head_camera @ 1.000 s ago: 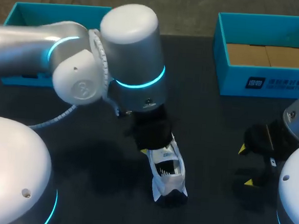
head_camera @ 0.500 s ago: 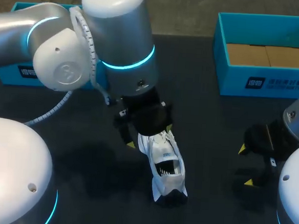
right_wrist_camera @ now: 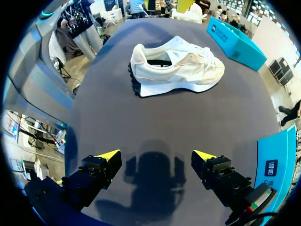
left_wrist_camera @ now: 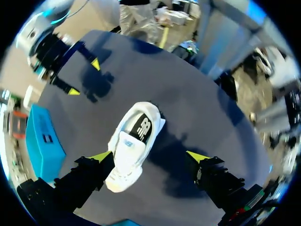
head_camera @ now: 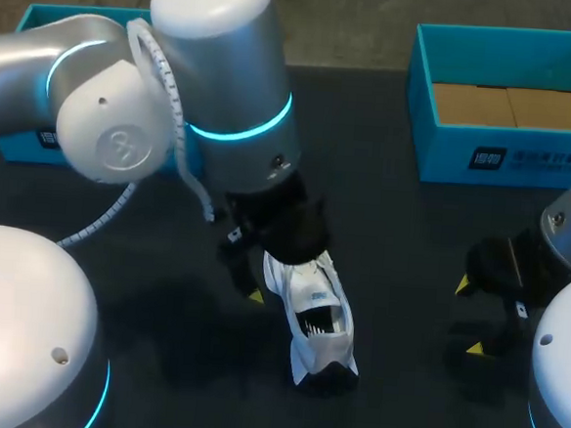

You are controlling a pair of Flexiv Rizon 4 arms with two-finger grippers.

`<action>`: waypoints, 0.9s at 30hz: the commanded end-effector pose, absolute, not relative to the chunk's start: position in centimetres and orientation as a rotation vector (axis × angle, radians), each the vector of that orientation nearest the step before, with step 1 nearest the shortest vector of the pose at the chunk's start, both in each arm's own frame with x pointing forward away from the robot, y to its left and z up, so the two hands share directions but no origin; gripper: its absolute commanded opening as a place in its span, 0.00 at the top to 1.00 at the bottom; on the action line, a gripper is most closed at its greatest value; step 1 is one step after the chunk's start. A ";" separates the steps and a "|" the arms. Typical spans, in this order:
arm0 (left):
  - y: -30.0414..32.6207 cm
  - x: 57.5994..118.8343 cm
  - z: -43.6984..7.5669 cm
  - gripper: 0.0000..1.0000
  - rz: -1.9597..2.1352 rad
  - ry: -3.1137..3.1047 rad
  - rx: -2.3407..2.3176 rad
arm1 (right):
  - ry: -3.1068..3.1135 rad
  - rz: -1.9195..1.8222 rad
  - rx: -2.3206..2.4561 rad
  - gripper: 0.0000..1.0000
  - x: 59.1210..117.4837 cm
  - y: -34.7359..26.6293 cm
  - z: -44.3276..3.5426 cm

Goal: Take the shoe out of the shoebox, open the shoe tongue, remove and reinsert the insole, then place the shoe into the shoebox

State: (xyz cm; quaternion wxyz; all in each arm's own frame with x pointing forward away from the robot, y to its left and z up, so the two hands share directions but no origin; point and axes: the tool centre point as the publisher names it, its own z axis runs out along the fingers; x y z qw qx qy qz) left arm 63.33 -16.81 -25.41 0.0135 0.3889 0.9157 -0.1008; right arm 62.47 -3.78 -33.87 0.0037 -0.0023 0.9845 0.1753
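While the shoe [head_camera: 319, 326] stands upright on its sole on the table [head_camera: 412, 233], it lies outside both boxes, roughly midway between the left and right edges and nearer the near edge than the far one. Its heel points toward the near edge and its toe toward the far left, with the toe end under the left arm's wrist. It is white with a dark outsole, and the collar opening faces upward. In the left wrist view the left gripper [left_wrist_camera: 149, 156] hangs over the forefoot with its 2 fingers spread wide. One yellow tip sits just beside the shoe's side, contact not determinable, and the other tip is well apart from it over bare table. The tool is therefore released and grips nothing. The right gripper [right_wrist_camera: 156, 155] is low over the table near the right edge, toward the near corner, well apart from the shoe. Its 2 fingers are likewise spread with only bare table between them. The blue shoebox [head_camera: 505, 161] sits at the far right corner with brown cardboard [head_camera: 509, 105] lining its floor. A second blue box [head_camera: 44, 21] sits at the far left corner, partly hidden behind the left arm.
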 end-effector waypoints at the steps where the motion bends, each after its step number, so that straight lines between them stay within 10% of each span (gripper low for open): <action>1: -16.9 61.9 -25.3 0.00 -0.127 2.933 0.768 | 3.084 0.541 -0.004 0.00 62.3 -3.7 -33.9; 27: -21.3 58.9 -29.2 0.00 -0.148 3.147 0.136 | 3.084 0.541 -0.004 0.00 62.3 -3.7 -33.9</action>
